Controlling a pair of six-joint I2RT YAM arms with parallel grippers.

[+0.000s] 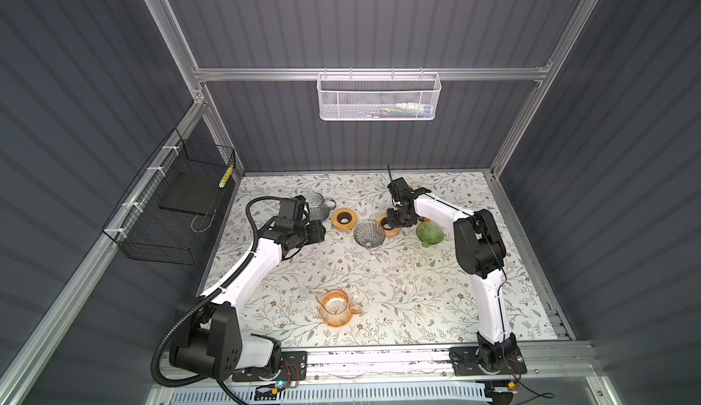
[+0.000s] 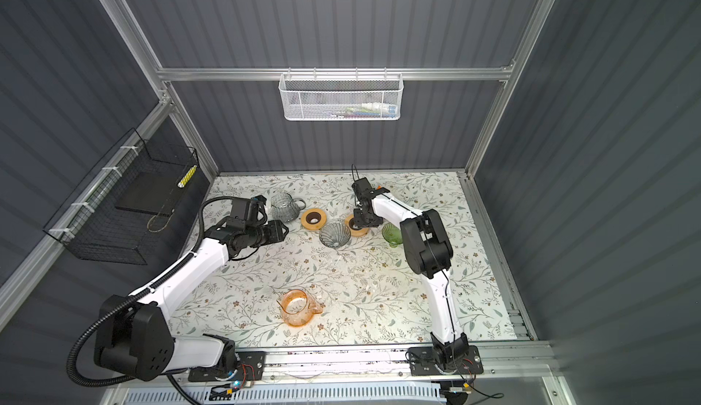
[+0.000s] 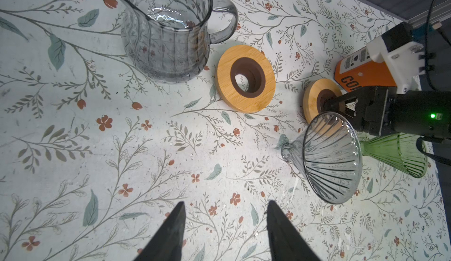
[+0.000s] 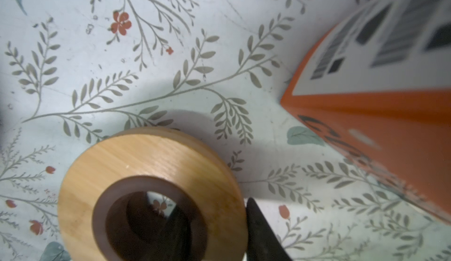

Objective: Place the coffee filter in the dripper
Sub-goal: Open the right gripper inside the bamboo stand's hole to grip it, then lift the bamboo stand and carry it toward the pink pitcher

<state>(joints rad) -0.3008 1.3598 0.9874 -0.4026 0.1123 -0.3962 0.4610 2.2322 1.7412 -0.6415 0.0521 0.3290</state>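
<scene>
Grey dripper point(image 1: 369, 233) beside right tool point(image 1: 389, 227)

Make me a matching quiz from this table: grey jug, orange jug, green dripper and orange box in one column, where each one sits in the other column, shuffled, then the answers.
Things:
1. grey jug
2. orange jug
3. green dripper
4. orange box

Places:
A. mostly hidden under the right arm in both top views
B. alone near the front edge of the table
C. left end of the back row, by a wooden ring
D. right end of the back row

Pairs: 1-C, 2-B, 3-D, 4-A
</scene>
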